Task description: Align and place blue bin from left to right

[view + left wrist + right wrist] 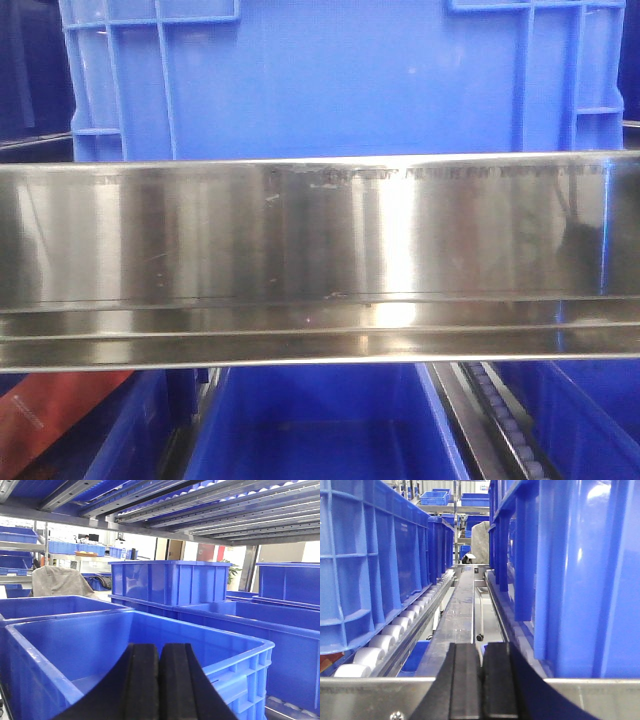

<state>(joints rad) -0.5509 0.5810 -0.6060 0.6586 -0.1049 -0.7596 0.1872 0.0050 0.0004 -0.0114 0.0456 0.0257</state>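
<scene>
In the left wrist view the left claw (160, 690) sits at the bottom edge with its two black fingers (142, 685) pressed flat together, closed on nothing. Just beyond and below the fingertips lies the open top of a blue bin (240, 675), its near rim hidden by the claw and its empty inside reaching away to the far wall. A second bin (45, 605) stands touching it on the left, a third (280, 630) stands to the right, and a taller one (170, 582) stands farther back in the middle. Roller rails (200, 505) of the shelf above run overhead.

In the right wrist view the right claw (481, 685) is closed too, its fingers (465, 680) meeting with nothing between them. It hangs just over a steel front rail (375, 697) and points down a gap between two rows. The crate (580, 580) on the right is close beside the claw, its ribbed side filling that half of the picture; whether it touches the claw cannot be told. The left row (370, 565) rests on white rollers (385, 635), apart from the claw. A steel divider (460, 610) runs away down the middle of the gap.

The front view shows a wide steel beam (320, 260) across the middle, one blue container (340, 80) standing behind and above it, and another (320, 420) below it, open-topped. No claw shows in this view.
</scene>
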